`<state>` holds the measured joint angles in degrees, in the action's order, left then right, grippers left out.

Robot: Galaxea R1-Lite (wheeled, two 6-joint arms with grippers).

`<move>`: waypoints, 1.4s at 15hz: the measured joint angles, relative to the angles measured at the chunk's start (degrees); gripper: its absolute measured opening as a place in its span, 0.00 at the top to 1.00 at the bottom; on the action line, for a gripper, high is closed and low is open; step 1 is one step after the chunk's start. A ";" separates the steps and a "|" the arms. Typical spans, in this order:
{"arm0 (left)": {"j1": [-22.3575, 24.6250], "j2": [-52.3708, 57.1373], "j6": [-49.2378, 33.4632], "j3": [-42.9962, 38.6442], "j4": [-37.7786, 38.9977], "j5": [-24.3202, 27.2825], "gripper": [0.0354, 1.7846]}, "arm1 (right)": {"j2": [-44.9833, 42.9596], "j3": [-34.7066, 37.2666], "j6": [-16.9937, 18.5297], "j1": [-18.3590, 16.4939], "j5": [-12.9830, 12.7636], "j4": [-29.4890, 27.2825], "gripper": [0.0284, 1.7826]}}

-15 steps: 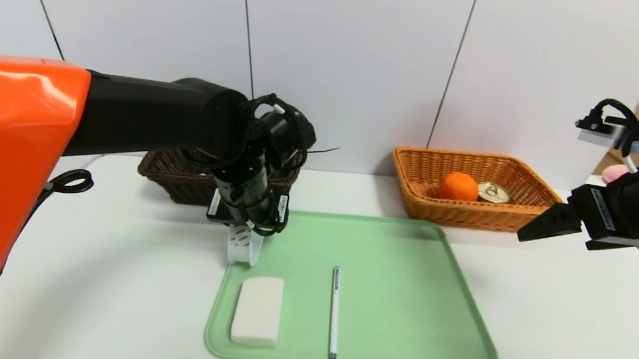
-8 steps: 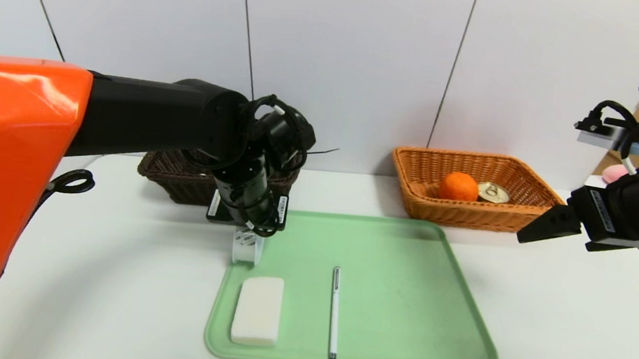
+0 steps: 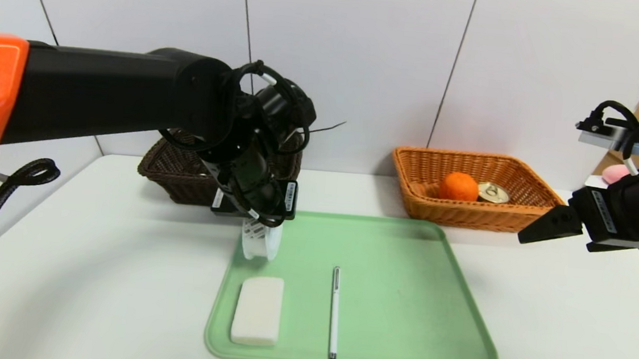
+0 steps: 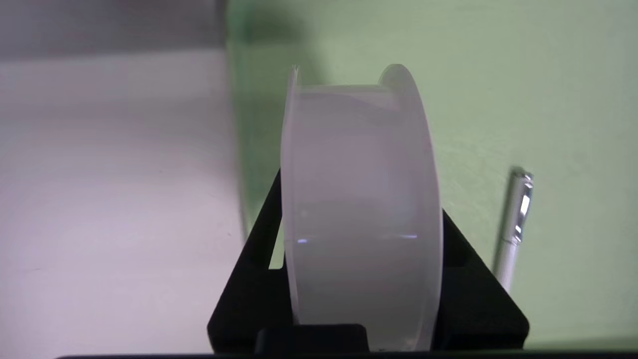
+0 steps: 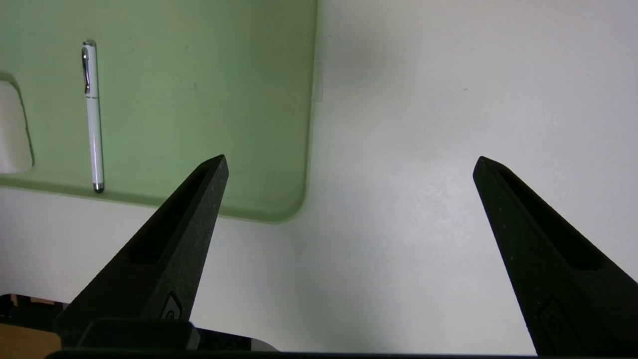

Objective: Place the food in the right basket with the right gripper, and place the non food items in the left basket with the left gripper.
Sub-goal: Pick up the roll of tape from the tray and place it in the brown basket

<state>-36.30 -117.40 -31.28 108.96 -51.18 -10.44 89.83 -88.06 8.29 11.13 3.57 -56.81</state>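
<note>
My left gripper (image 3: 261,237) is shut on a white tape roll (image 3: 259,242), held edge-up just above the far left corner of the green tray (image 3: 398,334); the roll fills the left wrist view (image 4: 359,209). A white soap-like block (image 3: 257,310) and a white pen (image 3: 334,312) lie on the tray. The dark left basket (image 3: 174,176) stands behind my left arm. The orange right basket (image 3: 522,215) holds an orange (image 3: 458,186) and a can (image 3: 492,192). My right gripper (image 5: 349,162) is open and empty above the table, right of the tray.
The white table (image 3: 560,312) lies around the tray. A pink object (image 3: 615,173) sits off the table at the far right. The wall stands close behind both baskets.
My left gripper has lifted the tape roll off the tray's corner and shifted slightly right and up. The right arm has stayed still.
</note>
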 joint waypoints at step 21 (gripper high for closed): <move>22.55 5.72 19.13 3.36 25.41 1.84 0.68 | -1.24 1.85 0.11 0.02 -0.02 1.63 0.05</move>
<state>-13.75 -111.68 -12.15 112.32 -25.77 -8.59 88.59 -86.21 8.40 11.15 3.55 -55.17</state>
